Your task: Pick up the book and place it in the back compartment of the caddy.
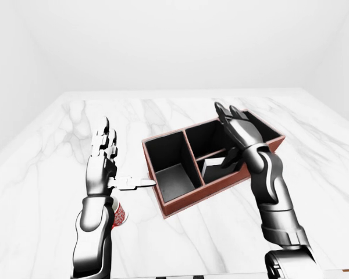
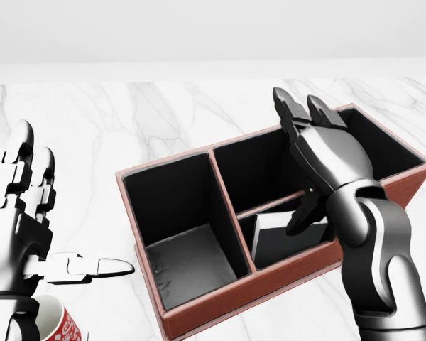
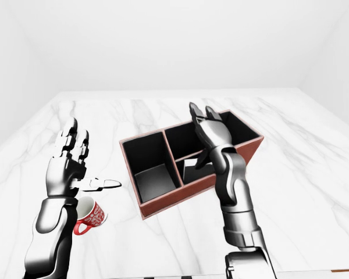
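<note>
The red-brown caddy with black compartments sits mid-table in the head view. The book, dark grey with a white edge, leans inside the small middle compartment on the lower side of the short divider. My right hand hovers open above the caddy's middle and right compartments, fingers spread toward the view's top, thumb hanging just beside the book without gripping it. At the far left, well away from the caddy, my left hand is held up, open and empty, with its thumb pointing at the caddy's left wall.
A red and white mug stands on the marble table below my left hand. The caddy's large left compartment and its right compartment show only black walls.
</note>
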Controlling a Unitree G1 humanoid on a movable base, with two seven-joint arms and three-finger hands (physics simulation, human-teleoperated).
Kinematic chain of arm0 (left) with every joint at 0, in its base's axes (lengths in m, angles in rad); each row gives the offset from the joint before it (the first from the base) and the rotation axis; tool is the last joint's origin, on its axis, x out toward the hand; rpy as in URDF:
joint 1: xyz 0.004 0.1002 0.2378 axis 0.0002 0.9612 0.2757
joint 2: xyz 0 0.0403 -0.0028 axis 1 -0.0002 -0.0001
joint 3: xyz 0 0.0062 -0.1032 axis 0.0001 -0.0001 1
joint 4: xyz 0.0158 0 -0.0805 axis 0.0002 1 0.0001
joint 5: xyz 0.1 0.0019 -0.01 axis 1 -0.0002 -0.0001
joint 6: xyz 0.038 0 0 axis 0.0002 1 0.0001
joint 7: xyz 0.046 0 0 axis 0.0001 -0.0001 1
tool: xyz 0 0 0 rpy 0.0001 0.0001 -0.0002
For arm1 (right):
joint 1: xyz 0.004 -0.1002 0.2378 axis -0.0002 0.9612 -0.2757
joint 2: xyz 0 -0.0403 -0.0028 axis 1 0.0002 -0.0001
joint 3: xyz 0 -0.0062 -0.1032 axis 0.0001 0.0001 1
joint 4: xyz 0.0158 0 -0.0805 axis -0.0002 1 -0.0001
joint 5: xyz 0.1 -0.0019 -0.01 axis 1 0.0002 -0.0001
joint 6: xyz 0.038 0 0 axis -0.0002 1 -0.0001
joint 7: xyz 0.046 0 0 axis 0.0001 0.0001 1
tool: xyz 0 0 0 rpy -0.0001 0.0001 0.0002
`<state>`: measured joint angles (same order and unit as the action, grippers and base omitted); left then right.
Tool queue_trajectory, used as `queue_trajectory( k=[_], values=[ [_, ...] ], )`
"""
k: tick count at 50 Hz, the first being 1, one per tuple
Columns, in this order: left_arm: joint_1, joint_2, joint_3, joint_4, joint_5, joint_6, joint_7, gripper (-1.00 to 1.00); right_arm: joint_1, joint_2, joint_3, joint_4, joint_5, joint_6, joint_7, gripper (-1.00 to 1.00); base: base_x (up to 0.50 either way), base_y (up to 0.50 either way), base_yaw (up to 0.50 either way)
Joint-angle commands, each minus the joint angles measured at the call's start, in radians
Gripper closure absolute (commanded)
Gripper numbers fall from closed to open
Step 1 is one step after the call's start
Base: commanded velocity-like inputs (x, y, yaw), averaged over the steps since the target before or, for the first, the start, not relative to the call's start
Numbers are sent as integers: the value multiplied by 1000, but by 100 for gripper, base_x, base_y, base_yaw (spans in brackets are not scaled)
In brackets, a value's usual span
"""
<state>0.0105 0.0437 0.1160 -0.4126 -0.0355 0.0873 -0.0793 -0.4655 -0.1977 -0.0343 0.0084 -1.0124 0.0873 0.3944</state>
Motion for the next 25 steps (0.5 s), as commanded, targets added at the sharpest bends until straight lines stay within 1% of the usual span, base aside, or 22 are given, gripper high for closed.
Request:
queue_trajectory(
  k=[1,9,12,14,20,23,25],
  values=[
    [3,-1,-1,-5,1,0,-1,-100,104,25,-32,-359,-17,0,127,-100,0,0,0],
    [4,-1,0,-10,-1,0,-1,-100,166,56,-43,-513,22,0,170,-100,0,0,0],
    [7,-2,0,-17,-1,0,-2,-100,218,84,-43,-620,79,0,230,-100,0,0,0],
    [6,-1,1,-21,0,0,-1,-100,235,104,-48,-695,112,0,251,-100,0,0,0],
    [5,0,8,-47,-9,0,-3,-100,231,110,-69,-886,214,0,303,-100,0,0,0],
    [9,0,9,-62,-11,0,-4,-100,207,87,-75,-976,242,0,304,-100,0,0,0],
    [10,-1,8,-66,-11,0,-5,-100,221,73,-77,-1009,261,0,304,-100,0,0,0]
  ],
)
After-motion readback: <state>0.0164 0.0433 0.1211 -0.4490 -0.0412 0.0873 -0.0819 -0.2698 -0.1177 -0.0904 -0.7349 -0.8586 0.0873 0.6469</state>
